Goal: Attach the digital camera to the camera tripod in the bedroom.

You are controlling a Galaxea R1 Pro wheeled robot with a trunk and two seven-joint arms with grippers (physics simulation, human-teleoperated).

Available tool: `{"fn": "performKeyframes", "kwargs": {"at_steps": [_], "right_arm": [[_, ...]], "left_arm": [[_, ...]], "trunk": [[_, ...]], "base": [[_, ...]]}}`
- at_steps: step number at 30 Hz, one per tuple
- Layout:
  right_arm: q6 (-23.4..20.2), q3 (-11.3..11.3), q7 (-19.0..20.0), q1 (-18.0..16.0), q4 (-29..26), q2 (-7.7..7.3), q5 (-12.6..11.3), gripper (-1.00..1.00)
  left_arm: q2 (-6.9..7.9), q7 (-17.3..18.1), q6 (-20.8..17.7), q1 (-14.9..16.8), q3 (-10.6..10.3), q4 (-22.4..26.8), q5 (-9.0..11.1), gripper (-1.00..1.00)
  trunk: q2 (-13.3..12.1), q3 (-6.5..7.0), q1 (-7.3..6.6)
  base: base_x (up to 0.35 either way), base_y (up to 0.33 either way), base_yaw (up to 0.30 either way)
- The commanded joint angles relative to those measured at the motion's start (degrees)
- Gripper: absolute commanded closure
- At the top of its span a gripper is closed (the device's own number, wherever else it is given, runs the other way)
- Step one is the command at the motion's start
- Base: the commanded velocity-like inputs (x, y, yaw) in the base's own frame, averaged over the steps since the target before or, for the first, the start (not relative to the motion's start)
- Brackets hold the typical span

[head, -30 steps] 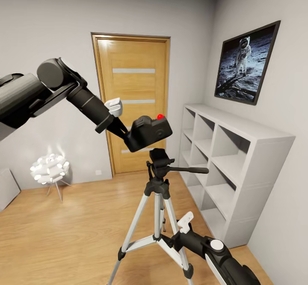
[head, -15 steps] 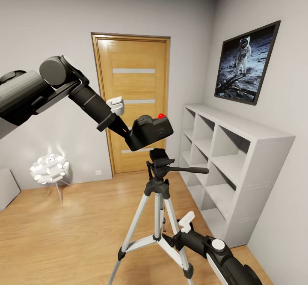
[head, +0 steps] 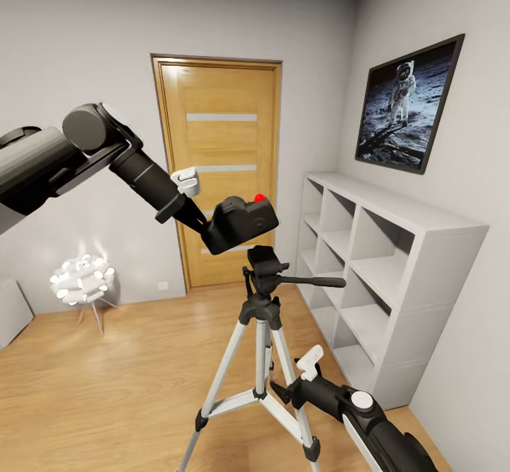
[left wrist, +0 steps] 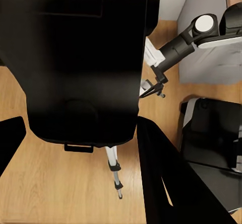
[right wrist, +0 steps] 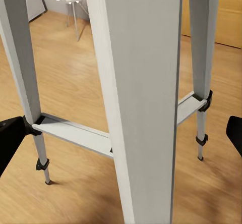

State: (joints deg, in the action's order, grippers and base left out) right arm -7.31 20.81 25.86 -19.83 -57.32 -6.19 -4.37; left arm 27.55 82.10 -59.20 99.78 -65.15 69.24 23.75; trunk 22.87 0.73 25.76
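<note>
While the right gripper (head: 301, 380) waits low beside the camera tripod (head: 262, 330), its fingers (right wrist: 10, 135) spread around a silver leg without touching, the mount is judged unfinished. Farther off, the left gripper (head: 202, 220) pinches the digital camera (head: 241, 224) just above and slightly left of the tripod head (head: 263, 263), not yet seated. At far right, the white cube shelf (head: 382, 295) has bare compartments.
</note>
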Motion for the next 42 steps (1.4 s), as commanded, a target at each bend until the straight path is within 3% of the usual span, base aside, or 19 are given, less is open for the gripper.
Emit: {"fn": "performKeyframes", "kwargs": {"at_steps": [1,42], "right_arm": [[-0.4,0.1,0.0,0.0,-0.1,-0.04,-0.5,-1.00],[-0.4,0.2,-0.3,0.1,-0.1,-0.64,-0.4,-1.00]], "left_arm": [[0.04,0.1,-0.5,0.1,-0.1,0.0,0.1,1.00],[0.41,0.1,-0.5,-1.4,0.4,0.0,-0.1,1.00]], "trunk": [[0.1,-0.03,0.02],[0.1,-0.03,0.02]], "base": [[0.000,0.000,0.000],[0.000,0.000,0.000]]}}
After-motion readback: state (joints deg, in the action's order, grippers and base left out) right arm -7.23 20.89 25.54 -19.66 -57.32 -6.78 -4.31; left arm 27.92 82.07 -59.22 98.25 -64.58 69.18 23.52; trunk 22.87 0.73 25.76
